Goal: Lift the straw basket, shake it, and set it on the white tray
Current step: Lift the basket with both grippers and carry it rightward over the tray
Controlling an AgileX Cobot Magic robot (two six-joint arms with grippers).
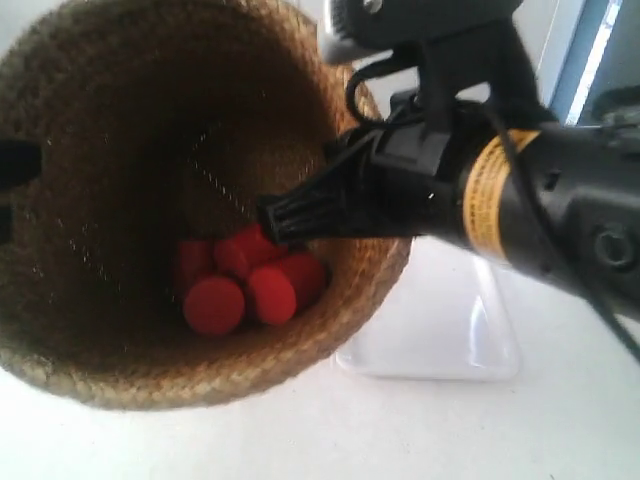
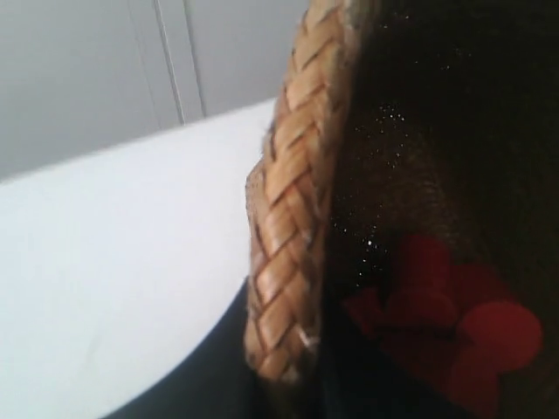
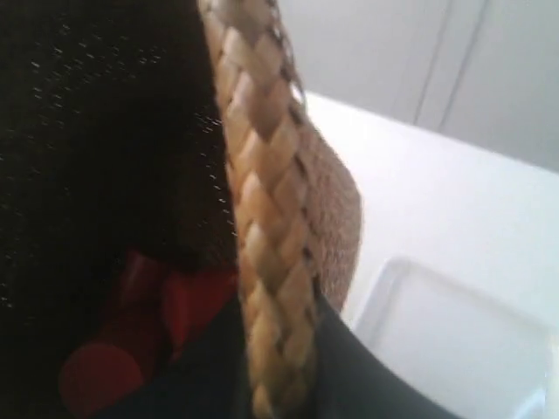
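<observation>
As it hangs between your two arms, the straw basket fills most of the exterior view. It is tipped so its dark mouth faces the camera, which suggests you are in the lift-and-shake stage, with the basket off the white tabletop. The black arm at the exterior view's right reaches over the rim. Since the right wrist view shows the tray close on that same side, it is likely your right arm. The white tray lies flat on the table just beyond the basket's lower wall, partly hidden behind it, so the set-down is not yet made. Gripping opposite sides of the rim makes sense: it steadies a wide, soft basket for shaking without spilling. Several red cylinders lie heaped at the bottom inside. Your right gripper straddles the braided rim, with one dark finger outside and the other inside, clamped on the straw. Your left gripper does the same on the opposite side, its fingers narrowed to the rim's thickness.
</observation>
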